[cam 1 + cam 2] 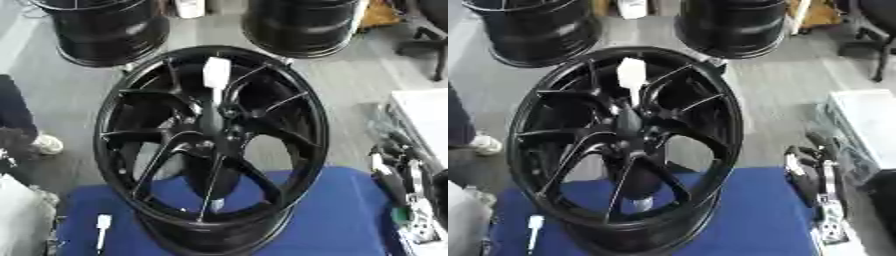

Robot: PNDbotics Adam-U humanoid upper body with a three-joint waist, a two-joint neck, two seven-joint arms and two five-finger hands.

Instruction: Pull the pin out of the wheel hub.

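The pin [215,75] stands in the wheel hub [210,132], unpulled; the right hand [811,172], at four o'clock, rests apart, fingers relaxed.

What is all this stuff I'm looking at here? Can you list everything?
wheel hub: one, black, standing at centre on the blue mat
pin: one, white-headed, sticking up out of the hub's middle
spare pin: one, white, lying on the mat at lower left
blue mat: one, under the hub
other wheels: two, black, on the floor behind
white box: one, at right edge
right hand: one, black, at lower right, fingers up
left hand: not in view
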